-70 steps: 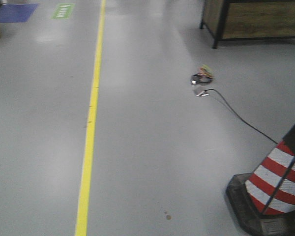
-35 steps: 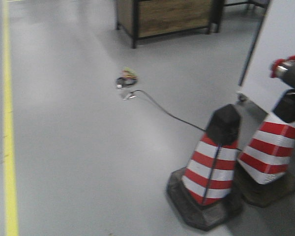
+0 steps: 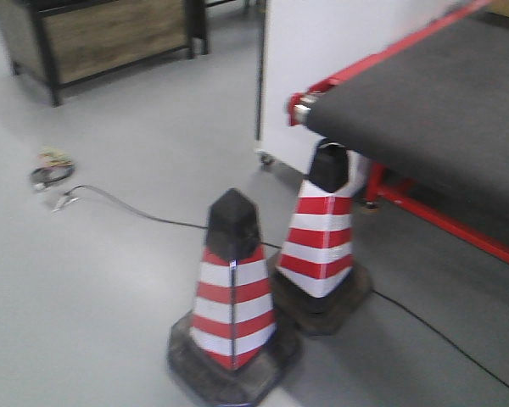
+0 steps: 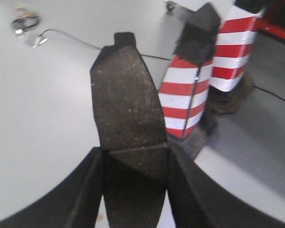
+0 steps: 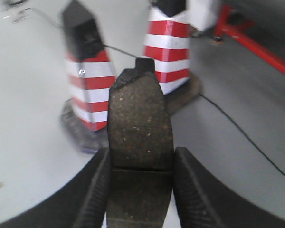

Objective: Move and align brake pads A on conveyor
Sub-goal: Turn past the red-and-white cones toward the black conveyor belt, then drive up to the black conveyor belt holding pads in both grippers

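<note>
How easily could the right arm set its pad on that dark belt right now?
Probably not yet. The right gripper holds its brake pad over bare floor, and a striped cone stands between it and the conveyor, whose red frame shows only at the wrist view's far corner.

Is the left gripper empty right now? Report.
No, the left gripper is shut on a dark brake pad, which sticks out from between its jaws.

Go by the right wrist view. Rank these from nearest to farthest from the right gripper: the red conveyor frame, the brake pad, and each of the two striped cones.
1. brake pad, clamped in the right gripper.
2. blurred cone, just ahead, on the picture's left.
3. second cone, behind the first, upper centre.
4. red conveyor frame, farthest, upper right.
</note>
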Robot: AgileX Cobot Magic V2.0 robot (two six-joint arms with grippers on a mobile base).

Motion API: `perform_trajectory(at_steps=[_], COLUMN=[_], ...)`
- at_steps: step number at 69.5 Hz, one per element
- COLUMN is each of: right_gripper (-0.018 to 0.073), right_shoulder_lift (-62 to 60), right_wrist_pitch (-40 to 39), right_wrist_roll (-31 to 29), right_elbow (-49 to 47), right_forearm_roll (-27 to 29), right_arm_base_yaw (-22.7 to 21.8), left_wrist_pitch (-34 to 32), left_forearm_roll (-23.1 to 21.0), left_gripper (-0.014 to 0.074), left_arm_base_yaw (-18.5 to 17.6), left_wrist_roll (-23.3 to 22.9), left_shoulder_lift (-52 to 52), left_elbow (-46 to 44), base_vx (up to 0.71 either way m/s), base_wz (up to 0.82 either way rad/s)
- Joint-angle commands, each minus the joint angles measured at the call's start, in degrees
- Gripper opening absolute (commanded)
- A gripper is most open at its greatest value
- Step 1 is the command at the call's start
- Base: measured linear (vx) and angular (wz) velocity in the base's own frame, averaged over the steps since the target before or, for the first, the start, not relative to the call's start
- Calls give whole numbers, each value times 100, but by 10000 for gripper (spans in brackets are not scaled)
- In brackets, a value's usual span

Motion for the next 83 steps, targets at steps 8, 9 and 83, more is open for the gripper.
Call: perform_trajectory(at_steps=[8, 9, 83], right_gripper=[188, 188, 188], right_shoulder_lift=[7, 7, 7], right_wrist_pitch=[-476, -476, -464], right_wrist_roll=[-57, -57, -57], right_elbow=[-176, -176, -176], right_forearm_roll=[-1, -1, -1], right_arm_base_yaw=[-30, -30, -30], left_wrist_pitch=[-479, -479, -479], left_forearm_roll=[-71, -71, -71], left_gripper=[174, 174, 174], left_arm_base_yaw=[-33, -33, -33], left_wrist_roll=[-40, -40, -40], left_shoulder_lift=[41, 41, 41], left_elbow=[-166, -166, -166], base_vx=[19, 19, 23], base_wz=[-74, -73, -49])
